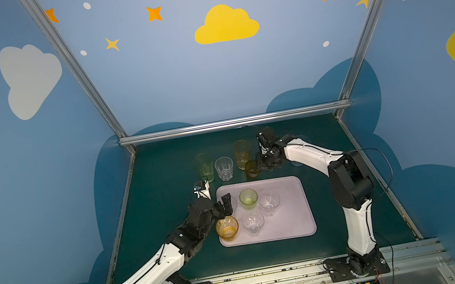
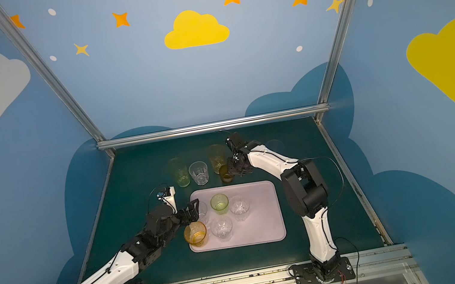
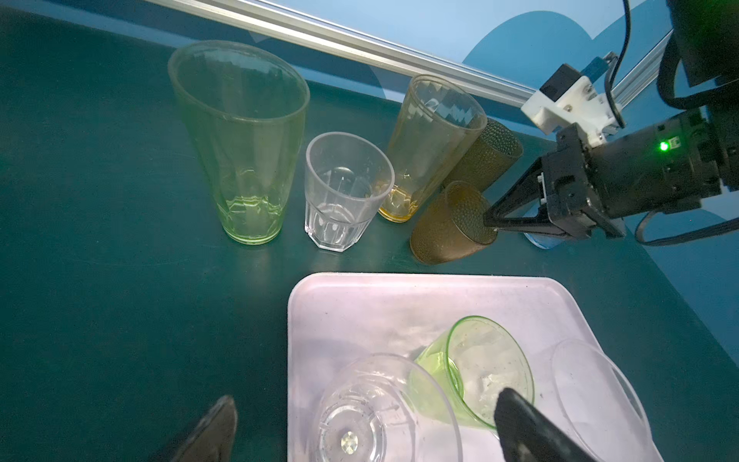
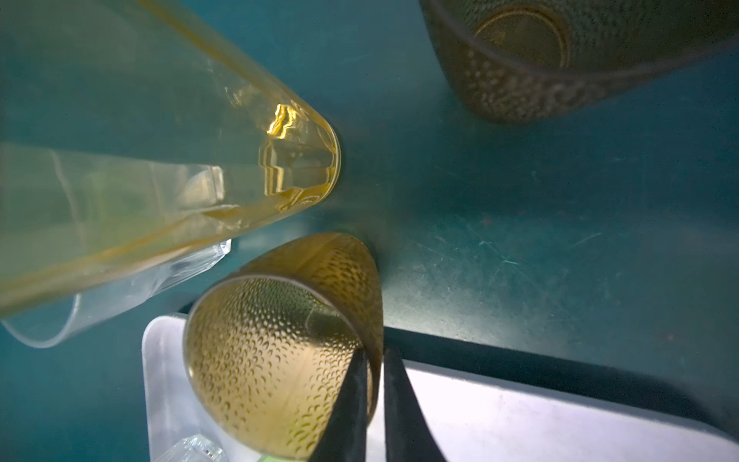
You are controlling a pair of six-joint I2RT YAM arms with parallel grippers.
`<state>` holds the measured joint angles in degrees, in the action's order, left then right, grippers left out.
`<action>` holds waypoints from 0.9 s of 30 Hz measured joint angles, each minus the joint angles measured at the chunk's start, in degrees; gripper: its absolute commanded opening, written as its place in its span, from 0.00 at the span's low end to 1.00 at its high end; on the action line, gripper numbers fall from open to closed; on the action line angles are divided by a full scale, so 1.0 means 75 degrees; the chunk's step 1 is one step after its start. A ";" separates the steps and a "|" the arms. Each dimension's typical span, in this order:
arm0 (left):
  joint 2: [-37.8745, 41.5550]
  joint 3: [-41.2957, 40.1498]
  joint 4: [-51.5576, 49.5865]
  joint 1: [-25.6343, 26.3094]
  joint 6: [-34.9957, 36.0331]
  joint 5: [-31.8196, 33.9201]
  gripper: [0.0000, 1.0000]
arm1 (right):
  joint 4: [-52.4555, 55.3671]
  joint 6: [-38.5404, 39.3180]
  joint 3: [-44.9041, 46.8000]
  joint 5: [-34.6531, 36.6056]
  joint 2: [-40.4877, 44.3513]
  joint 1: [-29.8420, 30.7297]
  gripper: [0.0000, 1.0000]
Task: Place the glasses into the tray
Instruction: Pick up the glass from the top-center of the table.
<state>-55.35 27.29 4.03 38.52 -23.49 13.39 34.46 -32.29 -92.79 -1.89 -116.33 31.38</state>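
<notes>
Nearest, the left pincer hung spread wide and empty over the left end of the tray. It sat above the five glasses standing there, though a careless dip could have toppled the amber glass just beside it. Beyond the tray's far rim, over the bench, the right pincer was pinched nearly together on the thin wall of the short brown glass, one finger inside and one outside. So narrow a hold might have let the glass swing or slip against the tall amber glass close by.
</notes>
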 measured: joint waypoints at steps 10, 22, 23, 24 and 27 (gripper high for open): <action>0.0003 0.0000 -0.0003 0.0000 -0.0105 -0.0003 1.00 | 0.0020 -0.0017 0.0000 0.0058 -0.0003 0.0000 0.06; 0.0149 0.0000 -0.0061 0.0000 -0.0117 0.0035 1.00 | -0.0064 -0.0032 0.0134 0.0082 0.0061 0.0000 0.00; 0.0169 0.0000 -0.0064 0.0000 -0.0117 0.0058 1.00 | -0.0085 -0.0032 0.0192 0.0087 0.0096 0.0000 0.00; 0.0195 0.0000 -0.0070 -0.0003 -0.0117 0.0085 1.00 | -0.0117 -0.0032 0.0271 0.0105 0.0146 0.0000 0.00; 0.0286 0.0000 -0.0093 -0.0015 -0.0117 0.0189 1.00 | -0.0213 -0.0032 0.0580 0.0137 0.0373 0.0000 0.00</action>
<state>-53.21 27.29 3.33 38.41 -24.36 14.81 32.86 -32.53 -88.44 -0.86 -113.54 31.38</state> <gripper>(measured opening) 0.996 0.052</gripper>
